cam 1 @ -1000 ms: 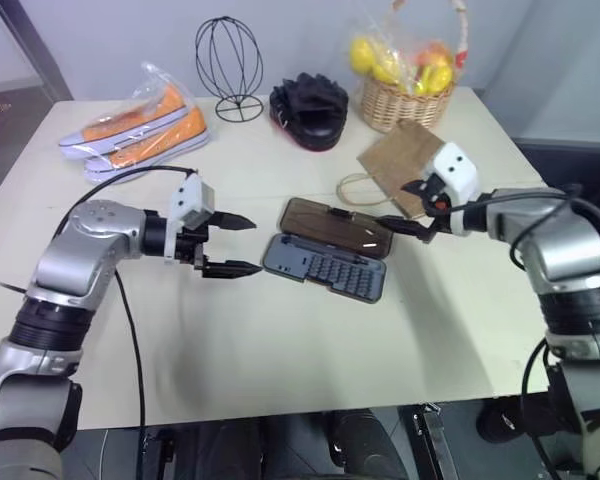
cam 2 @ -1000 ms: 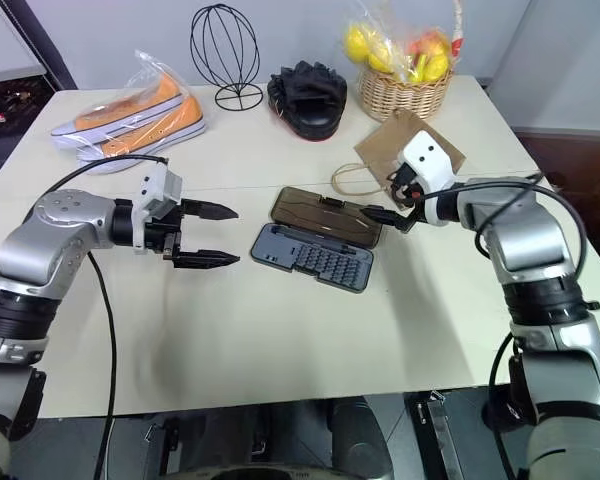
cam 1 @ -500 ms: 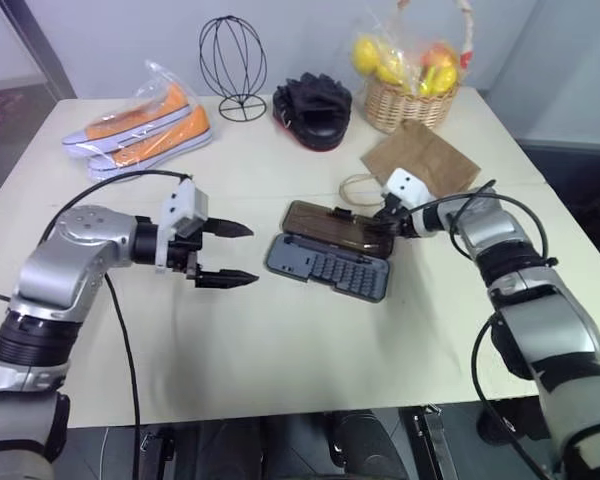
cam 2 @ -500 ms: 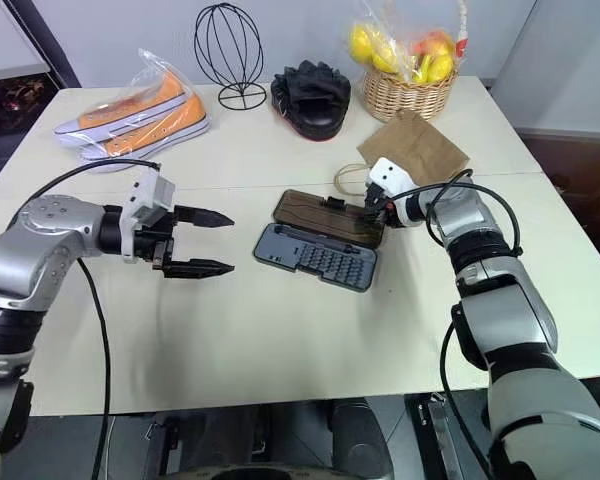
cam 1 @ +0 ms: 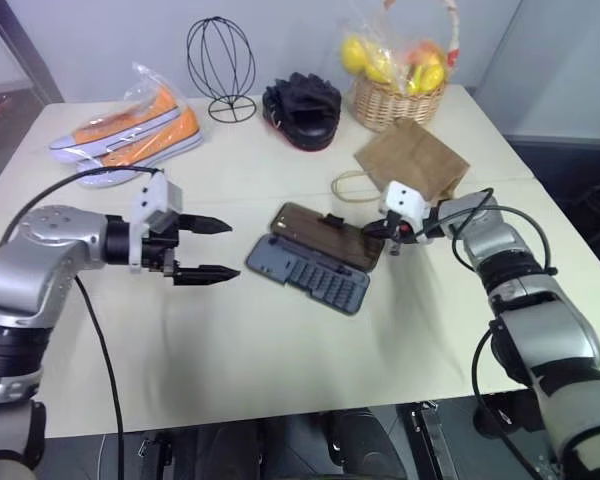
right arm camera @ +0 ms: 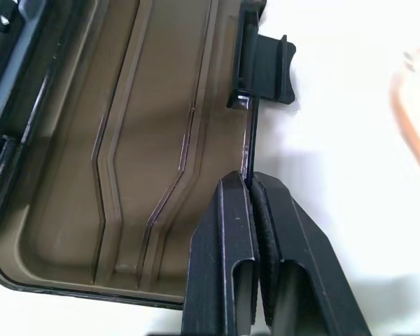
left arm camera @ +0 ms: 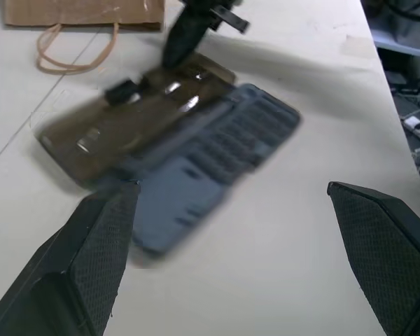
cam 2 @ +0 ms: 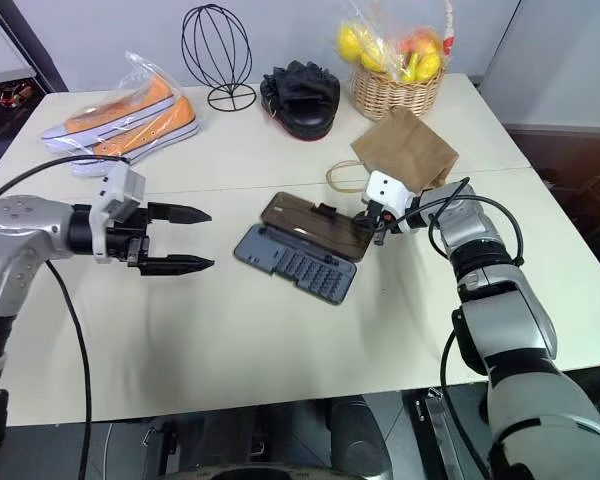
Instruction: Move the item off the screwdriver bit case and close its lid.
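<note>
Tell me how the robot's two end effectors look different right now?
The left end effector has its fingers spread wide; the right end effector has them pressed shut. The left one hangs over bare table, apart from the case; the right one's tips sit at the edge of the open lid, near its latch. Both have two black fingers.

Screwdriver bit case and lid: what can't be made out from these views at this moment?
- Lid, right wrist view: the right gripper has its shut fingertips at the lid's edge; whether they pinch the edge or only press on it cannot be told.
- Screwdriver bit case, left wrist view: motion blur hides the single bits.
- Latch tab, left eye view: too small to read its shape.
</note>
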`<act>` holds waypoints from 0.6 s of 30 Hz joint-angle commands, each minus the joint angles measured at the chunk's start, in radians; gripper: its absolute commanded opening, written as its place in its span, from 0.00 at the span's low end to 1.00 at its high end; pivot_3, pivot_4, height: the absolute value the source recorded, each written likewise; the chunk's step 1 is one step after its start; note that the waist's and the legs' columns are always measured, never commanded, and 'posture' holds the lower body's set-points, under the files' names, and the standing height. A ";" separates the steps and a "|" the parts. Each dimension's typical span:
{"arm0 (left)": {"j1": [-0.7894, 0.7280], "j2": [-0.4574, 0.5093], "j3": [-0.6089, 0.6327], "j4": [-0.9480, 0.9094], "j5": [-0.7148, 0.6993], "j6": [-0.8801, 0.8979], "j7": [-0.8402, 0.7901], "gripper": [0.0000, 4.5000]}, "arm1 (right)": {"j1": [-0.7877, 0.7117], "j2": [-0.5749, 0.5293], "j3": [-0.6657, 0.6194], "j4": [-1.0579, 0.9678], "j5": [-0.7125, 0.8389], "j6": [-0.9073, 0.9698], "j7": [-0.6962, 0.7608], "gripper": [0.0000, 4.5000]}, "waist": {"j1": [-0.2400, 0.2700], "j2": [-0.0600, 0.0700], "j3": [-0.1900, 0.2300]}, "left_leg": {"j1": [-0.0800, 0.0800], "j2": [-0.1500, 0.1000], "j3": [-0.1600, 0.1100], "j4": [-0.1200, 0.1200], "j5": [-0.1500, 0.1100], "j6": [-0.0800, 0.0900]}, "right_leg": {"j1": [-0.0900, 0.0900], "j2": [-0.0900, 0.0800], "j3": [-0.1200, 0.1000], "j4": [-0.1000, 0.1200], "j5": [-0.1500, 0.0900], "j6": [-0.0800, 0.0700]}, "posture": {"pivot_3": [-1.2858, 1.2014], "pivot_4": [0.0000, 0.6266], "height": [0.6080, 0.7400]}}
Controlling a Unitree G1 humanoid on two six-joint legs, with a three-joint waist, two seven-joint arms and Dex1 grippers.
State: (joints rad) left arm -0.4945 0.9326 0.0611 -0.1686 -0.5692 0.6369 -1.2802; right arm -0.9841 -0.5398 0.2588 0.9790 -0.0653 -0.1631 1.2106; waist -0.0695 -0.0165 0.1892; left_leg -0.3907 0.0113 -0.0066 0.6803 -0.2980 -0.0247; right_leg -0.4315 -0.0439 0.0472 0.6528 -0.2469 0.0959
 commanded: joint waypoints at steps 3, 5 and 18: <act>0.090 0.101 0.092 -0.125 -0.088 0.053 -0.056 1.00 | 0.052 0.006 -0.014 -0.188 0.069 -0.051 0.154 0.01 | 0.000 0.000 0.000 | 0.000 0.001 0.000 0.000 0.000 0.000 | 0.000 0.000 0.000 0.000 0.000 0.000 | 0.52 0.24 1.00; 0.133 0.132 0.109 -0.168 -0.114 0.067 -0.076 1.00 | 0.075 0.008 -0.009 -0.240 0.075 -0.040 0.170 0.01 | 0.001 0.000 0.000 | 0.000 0.001 0.000 0.000 0.000 0.000 | 0.000 0.000 0.000 0.000 0.000 0.000 | 0.52 0.24 1.00; 0.325 0.180 0.126 -0.295 -0.135 0.035 -0.091 1.00 | 0.059 0.065 0.037 -0.259 0.019 -0.080 0.173 0.01 | 0.003 0.000 0.000 | 0.000 0.000 0.000 0.001 0.000 0.000 | 0.000 0.000 0.000 0.000 0.000 0.000 | 0.52 0.24 1.00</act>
State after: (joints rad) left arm -0.1656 1.1114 0.1732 -0.4484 -0.7056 0.6872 -1.3800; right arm -0.8993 -0.4785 0.2999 0.7321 -0.0497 -0.2277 1.3825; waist -0.0668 -0.0162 0.1897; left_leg -0.3903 0.0118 -0.0066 0.6809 -0.2981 -0.0247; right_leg -0.4313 -0.0440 0.0470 0.6532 -0.2471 0.0956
